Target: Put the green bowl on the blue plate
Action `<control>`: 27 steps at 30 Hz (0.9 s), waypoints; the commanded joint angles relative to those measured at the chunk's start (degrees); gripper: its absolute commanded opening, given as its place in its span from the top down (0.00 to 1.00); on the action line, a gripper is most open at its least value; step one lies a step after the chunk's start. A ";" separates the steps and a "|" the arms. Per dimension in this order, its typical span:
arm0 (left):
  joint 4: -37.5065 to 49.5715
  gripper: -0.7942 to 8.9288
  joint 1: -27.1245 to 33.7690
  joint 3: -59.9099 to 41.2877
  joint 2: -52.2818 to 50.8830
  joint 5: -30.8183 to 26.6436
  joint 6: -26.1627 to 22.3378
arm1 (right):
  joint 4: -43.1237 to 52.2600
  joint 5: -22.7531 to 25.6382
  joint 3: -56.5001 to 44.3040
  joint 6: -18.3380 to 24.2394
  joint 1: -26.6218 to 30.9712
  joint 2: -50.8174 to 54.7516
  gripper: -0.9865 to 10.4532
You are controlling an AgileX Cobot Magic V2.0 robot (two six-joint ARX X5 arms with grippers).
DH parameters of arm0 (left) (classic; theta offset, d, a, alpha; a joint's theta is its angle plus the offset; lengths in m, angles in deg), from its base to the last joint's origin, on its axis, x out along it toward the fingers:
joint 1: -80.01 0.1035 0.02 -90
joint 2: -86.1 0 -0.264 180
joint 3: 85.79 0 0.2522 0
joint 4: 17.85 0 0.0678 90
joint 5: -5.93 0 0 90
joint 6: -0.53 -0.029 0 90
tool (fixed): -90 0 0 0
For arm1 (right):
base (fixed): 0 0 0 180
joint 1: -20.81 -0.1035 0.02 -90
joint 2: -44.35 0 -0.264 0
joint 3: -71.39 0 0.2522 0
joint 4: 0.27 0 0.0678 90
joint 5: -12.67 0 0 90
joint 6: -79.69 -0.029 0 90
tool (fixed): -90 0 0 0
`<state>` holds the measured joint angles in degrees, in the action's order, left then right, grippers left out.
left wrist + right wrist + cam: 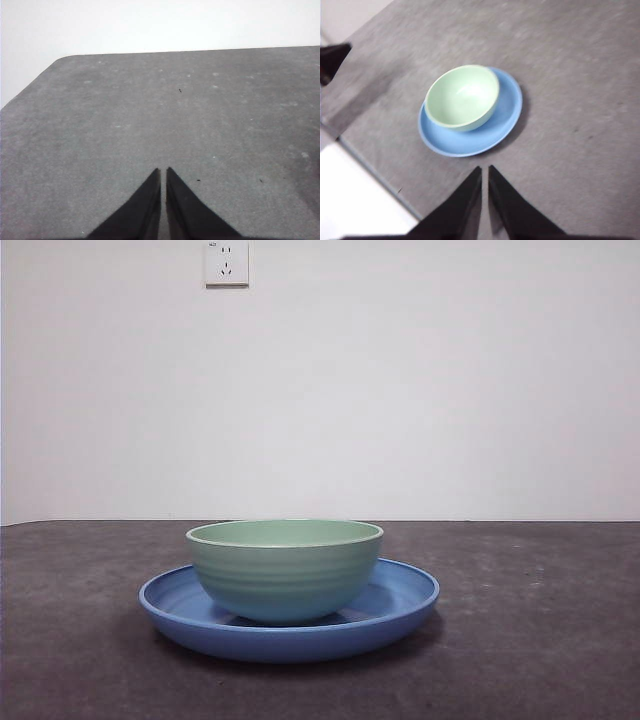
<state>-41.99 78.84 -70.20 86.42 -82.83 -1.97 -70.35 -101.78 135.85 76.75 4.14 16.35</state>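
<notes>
The pale green bowl (285,570) stands upright on the blue plate (410,595), a little off the plate's centre. Both also show in the right wrist view, the bowl (462,97) resting on the plate (505,120). My right gripper (484,170) is shut and empty, held above the table a short way from the plate's rim. My left gripper (163,171) is shut and empty over bare table, with neither bowl nor plate in its view. Neither gripper shows in the front view.
The dark grey table mat (540,640) spreads around the plate. A white wall with a socket (227,262) stands behind. The table's edge (375,175) runs close to the plate in the right wrist view. A dark object (332,57) shows at that view's edge.
</notes>
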 commanded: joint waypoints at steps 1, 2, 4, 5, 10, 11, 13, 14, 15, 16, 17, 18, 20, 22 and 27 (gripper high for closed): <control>-0.39 0.90 -0.02 -1.14 -0.13 -0.15 -0.90 | 0.61 -0.20 0.07 0.39 2.60 1.81 0.90; -0.39 0.90 -0.02 -1.14 -0.13 -0.15 -0.90 | 0.81 0.07 -0.15 0.46 3.78 2.73 0.90; -0.39 0.90 -0.02 -1.14 -0.13 -0.15 -0.90 | 3.37 1.36 -1.62 1.68 6.10 4.61 0.90; -0.39 0.90 -0.02 -1.14 -0.13 -0.15 -0.90 | 5.25 1.46 -2.73 2.27 7.23 5.60 0.90; -0.39 0.90 -0.02 -1.14 -0.13 -0.15 -0.90 | 20.87 1.42 -13.14 4.52 13.35 11.78 0.90; -0.37 0.90 -0.02 -1.14 -0.13 -0.15 -0.90 | 24.33 1.42 -15.65 4.52 14.43 13.09 0.90; -0.39 0.90 -0.02 -1.14 -0.13 -0.15 -0.90 | 30.45 1.51 -20.26 4.52 16.11 15.34 0.90; -0.39 0.90 -0.02 -1.14 -0.13 -0.15 -0.90 | 33.14 1.55 -22.47 4.52 16.76 16.33 0.90; -0.39 0.90 -0.02 -1.14 -0.13 -0.15 -0.90 | 35.69 1.57 -24.63 4.52 17.31 17.20 0.90; -0.39 0.90 -0.02 -1.14 -0.13 -0.15 -0.90 | 37.59 1.64 -26.32 4.55 17.70 17.88 0.90; -0.39 0.90 -0.02 -1.14 -0.13 -0.15 -0.90 | 39.80 2.05 -28.24 4.74 18.08 18.58 0.90; -0.39 0.90 -0.02 -1.14 -0.13 -0.15 -0.90 | 41.59 2.49 -29.81 5.03 18.38 19.10 0.90; -0.39 0.90 -0.02 -1.14 -0.13 -0.15 -0.90 | 46.49 4.17 -33.70 6.03 18.91 20.13 0.90; -0.39 0.90 -0.02 -1.14 -0.13 -0.15 -0.90 | 51.82 6.91 -37.40 6.99 19.26 20.83 0.90; -0.39 0.90 -0.02 -1.14 -0.13 -0.15 -0.90 | 59.17 13.25 -44.54 7.98 19.54 22.99 0.90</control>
<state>-41.99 78.84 -70.20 86.39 -82.83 -1.97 -12.38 -89.32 91.72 83.44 23.55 38.95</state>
